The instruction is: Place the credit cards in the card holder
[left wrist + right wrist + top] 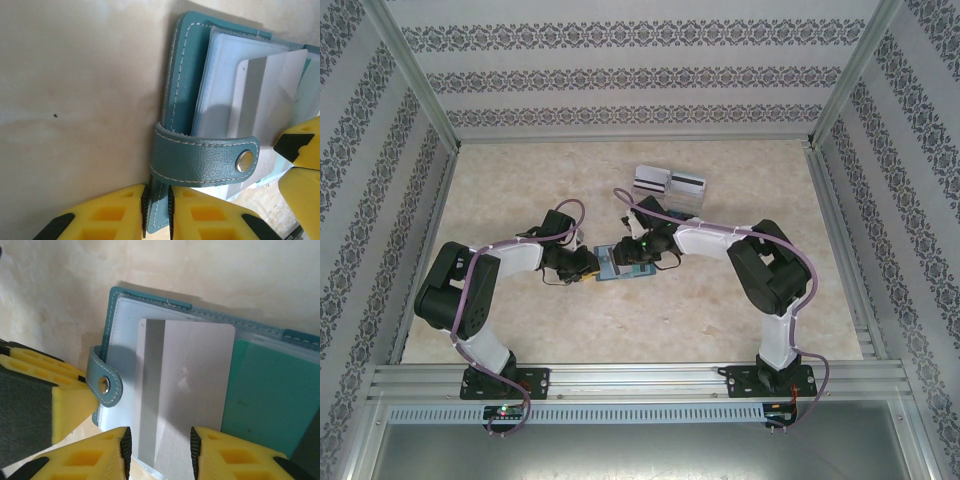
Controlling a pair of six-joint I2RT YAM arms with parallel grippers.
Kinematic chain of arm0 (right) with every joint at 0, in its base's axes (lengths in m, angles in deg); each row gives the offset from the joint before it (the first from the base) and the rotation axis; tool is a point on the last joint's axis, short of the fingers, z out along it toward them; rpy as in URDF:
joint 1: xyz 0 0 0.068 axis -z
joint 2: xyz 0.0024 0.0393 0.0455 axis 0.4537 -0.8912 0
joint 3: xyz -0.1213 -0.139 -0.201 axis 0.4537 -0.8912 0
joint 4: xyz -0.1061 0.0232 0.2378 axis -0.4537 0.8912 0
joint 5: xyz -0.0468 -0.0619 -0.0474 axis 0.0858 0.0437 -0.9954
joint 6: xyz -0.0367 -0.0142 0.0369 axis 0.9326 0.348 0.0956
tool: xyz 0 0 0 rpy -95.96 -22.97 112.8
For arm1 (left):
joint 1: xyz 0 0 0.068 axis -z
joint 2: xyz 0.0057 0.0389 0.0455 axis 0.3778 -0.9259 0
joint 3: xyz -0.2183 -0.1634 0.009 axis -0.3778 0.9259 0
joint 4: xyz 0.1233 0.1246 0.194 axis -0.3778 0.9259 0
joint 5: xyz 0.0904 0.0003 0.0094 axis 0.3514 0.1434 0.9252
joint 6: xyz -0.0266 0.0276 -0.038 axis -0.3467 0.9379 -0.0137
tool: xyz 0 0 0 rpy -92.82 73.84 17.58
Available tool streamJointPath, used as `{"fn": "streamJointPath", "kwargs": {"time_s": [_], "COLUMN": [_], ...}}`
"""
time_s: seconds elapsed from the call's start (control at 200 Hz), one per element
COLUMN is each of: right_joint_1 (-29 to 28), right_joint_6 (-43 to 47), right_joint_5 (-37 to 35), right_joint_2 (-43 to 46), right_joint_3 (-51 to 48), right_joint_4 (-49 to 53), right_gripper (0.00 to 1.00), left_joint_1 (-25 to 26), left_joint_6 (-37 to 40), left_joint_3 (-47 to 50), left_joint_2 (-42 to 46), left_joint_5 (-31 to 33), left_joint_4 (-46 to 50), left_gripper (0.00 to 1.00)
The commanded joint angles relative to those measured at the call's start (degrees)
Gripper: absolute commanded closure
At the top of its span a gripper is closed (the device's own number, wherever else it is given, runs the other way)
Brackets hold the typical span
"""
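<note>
**A:** Left claw (156, 206) first. How does it stand?

**B:** Nearly together, with the pads pinching a stitched edge of the card holder (179, 75). That edge is right by the strap (200, 161) with its metal snap (244, 161).

**A:** And the right claw (159, 452)?

**B:** Set wider and part open over the white-grey card (190, 385). The card's dark stripe runs along the side of the left-hand pad.

**A:** Where is that card against the holder?

**B:** It lies over the open holder's clear pocket on the strap side (I cannot tell whether its far end is inside the sleeve). A teal card (270, 395) sits on the neighbouring page.

**A:** Further out?

**B:** From above, the holder lies open on the tabletop (520, 200) between the two arms, and the claws meet it from either side. Beyond it — well apart, toward the far wall — more cards (670, 183) lie together.
</note>
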Motion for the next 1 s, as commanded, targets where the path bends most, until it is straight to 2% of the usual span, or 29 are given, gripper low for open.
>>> {"fn": "streamJointPath", "kwargs": {"time_s": [0.0,0.415,0.53,0.994], "right_joint_1": [0.31,1.20,0.96,-3.71], "right_joint_6": [2.43,1.65,1.09,-2.10], "right_joint_5": [-4.31,-1.36,-0.31,1.52], "right_joint_2": [2.15,3.07,0.93,-2.96], "right_joint_3": [0.16,0.44,1.52,3.76], "right_joint_4": [3.15,2.19,2.15,-0.25], "right_gripper": [0.61,0.61,0.61,0.61], "left_joint_1": [1.03,1.03,0.98,1.03], "left_joint_6": [-0.01,-0.24,-0.46,-0.64], "left_joint_3": [-0.86,-0.47,-0.20,0.20], "left_joint_2": [-1.22,-1.49,-1.83,-1.57], "left_joint_5": [-1.35,-1.54,-1.87,-1.88], "left_joint_4": [-2.73,-3.33,-4.04,-4.47], "left_gripper": [0.79,0.79,0.79,0.79]}}
